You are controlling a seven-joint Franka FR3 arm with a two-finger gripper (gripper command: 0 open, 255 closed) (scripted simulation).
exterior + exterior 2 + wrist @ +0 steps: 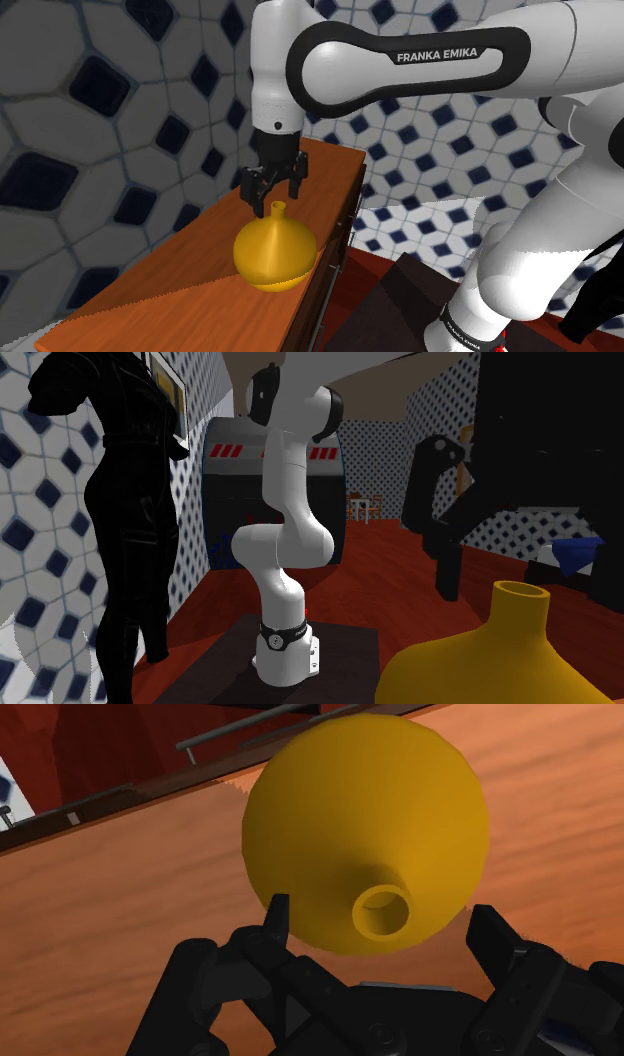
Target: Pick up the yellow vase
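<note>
The yellow vase [272, 250] stands upright on the wooden surface [150, 290], not yet lifted. The hand [275, 195] hovers just above its narrow neck, spread wide and touching nothing; lowering, closing and lifting seem left

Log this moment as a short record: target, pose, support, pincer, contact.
target: yellow vase, round body, narrow neck
pose: upright, mouth up
support: wooden top, brown; vase stands near its edge
pincer: pincer open, just above the neck
contact: none seen; fingers stand apart on either side of the neck
status: vase not yet lifted
</note>
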